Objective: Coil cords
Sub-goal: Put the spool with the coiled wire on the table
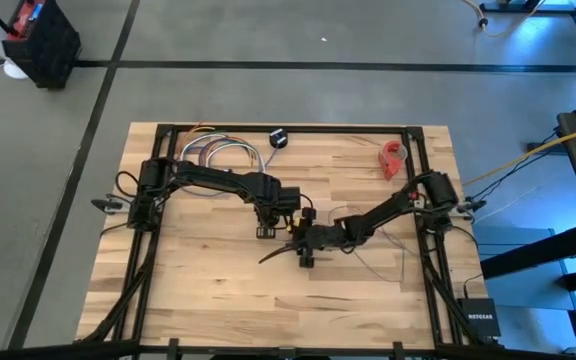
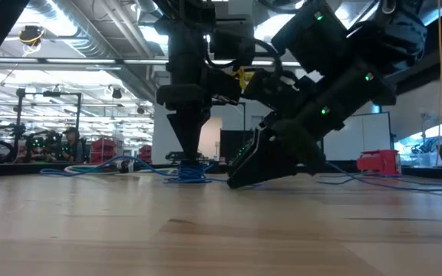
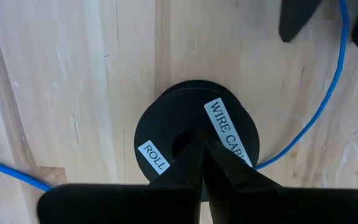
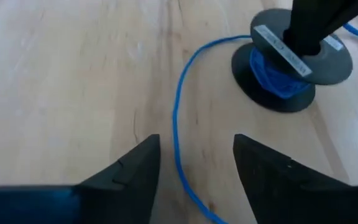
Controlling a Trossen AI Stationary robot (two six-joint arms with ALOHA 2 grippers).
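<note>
Pinning the black spool (image 3: 166, 134) at its hub with the left gripper (image 3: 201, 146), fingers pressed together, near the wooden table's (image 1: 208, 290) centre. Winding under way, judging by the tangle of blue cable (image 4: 178, 106) already sitting between the two flat round flanges. Straddling the loose run of cable with the right gripper (image 4: 196, 146), at about four o'clock from the spool, fingers spread wide and holding nothing. Calling next, probably, for closing on that thin, limp strand and leading it round the hub without dragging the spool. Showing smooth matte plastic, white paper labels, pale grained planks.
</note>
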